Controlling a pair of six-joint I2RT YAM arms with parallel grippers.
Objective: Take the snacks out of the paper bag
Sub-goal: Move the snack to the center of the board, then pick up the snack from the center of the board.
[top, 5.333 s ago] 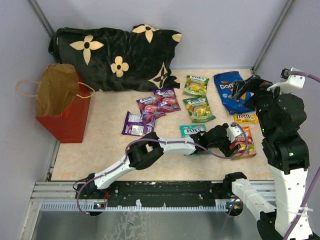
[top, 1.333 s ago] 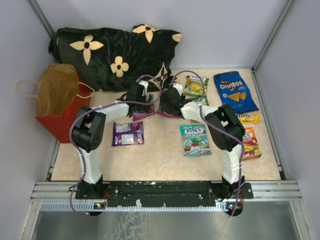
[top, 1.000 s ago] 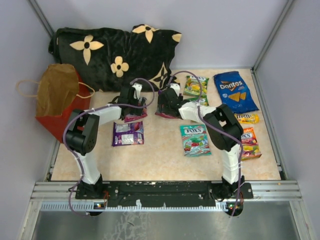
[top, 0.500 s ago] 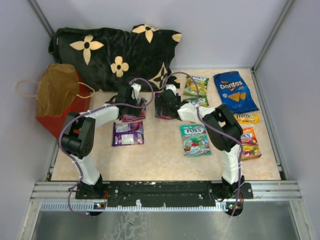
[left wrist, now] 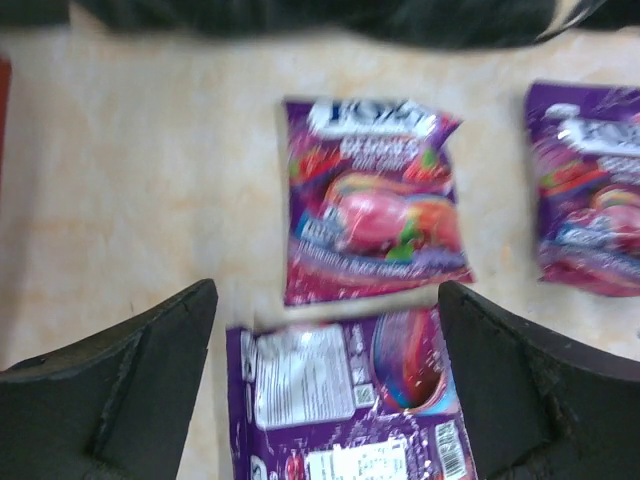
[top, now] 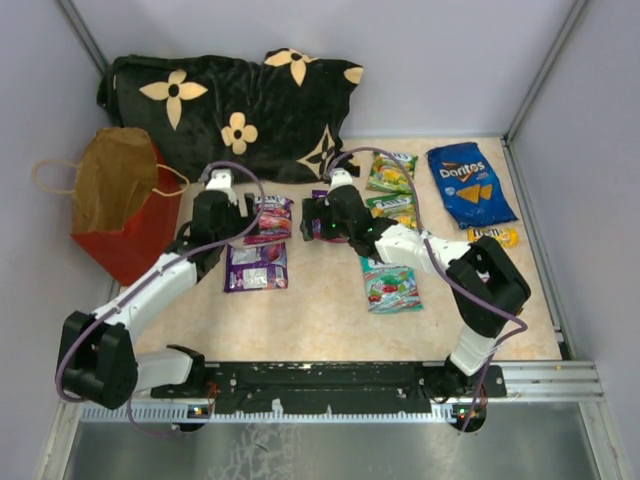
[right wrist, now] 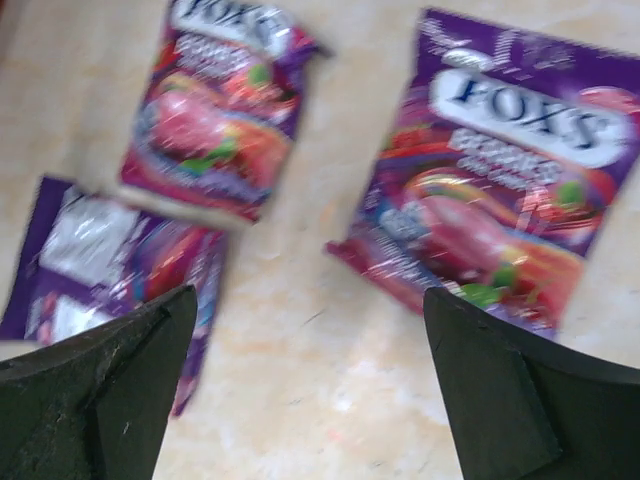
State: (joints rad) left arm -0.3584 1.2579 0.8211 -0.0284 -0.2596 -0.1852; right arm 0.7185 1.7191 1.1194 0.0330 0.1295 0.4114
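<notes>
Compared with half a second back, both arms have swung outward. The left elbow has dropped toward 7 o'clock, and the right elbow has gone out to 4 o'clock.

As far as we can see, the snacks are out on the beige tabletop [top: 300, 310]. Three glossy purple candy pouches [left wrist: 375, 215] lie mid-table, with a teal pouch [top: 390, 283] at their 5 o'clock. Two green pouches [top: 390, 170] and the blue Doritos chip bag [top: 468, 183] sit around 1 to 2 o'clock, with the small yellow M&M's packet [top: 492, 236] just below them.

The red paper shopping bag with the brown kraft inside [top: 125, 205] stands open at 9 o'clock. We spot nothing in it, but its bottom is hidden.

The left gripper [left wrist: 325, 295] and right gripper [right wrist: 310, 295] both hover over the purple pouches, jaws spread wide and empty.

What worries us:
- **Tipping the bag:** it's light and upright, so a sideways brush from the left arm could tip it or crush it against the wall.
- **Snagging a handle:** its tan cord handles [top: 48, 176] could catch a finger.
- **Dragging a pouch:** the purple cable [top: 258, 192] loops low, so it might pull a slippery pouch toward the black flower-patterned pillow [top: 230, 110] at 12 o'clock.
</notes>
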